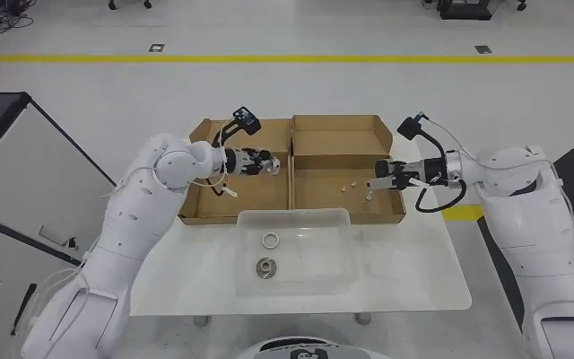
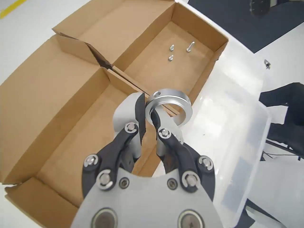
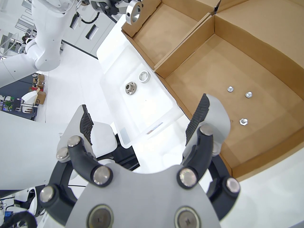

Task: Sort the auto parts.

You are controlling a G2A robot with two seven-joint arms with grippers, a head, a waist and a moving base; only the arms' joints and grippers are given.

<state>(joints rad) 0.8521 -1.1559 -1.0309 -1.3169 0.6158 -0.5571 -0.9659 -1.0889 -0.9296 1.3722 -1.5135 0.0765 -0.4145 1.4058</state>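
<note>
I find open floor across the left box beneath my left hand, which is clamped on a collar. The double wall between it and the right box blocks any low sideways pass. Three bolts lie just beside my spread right hand. In the tray on the counter, a ring and a flanged part crowd one end.

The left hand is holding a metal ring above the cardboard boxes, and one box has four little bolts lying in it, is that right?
Not four: the right wrist view shows three bolts lying in that box. The rest holds: the left hand is holding a metal ring above the cardboard boxes.
</note>
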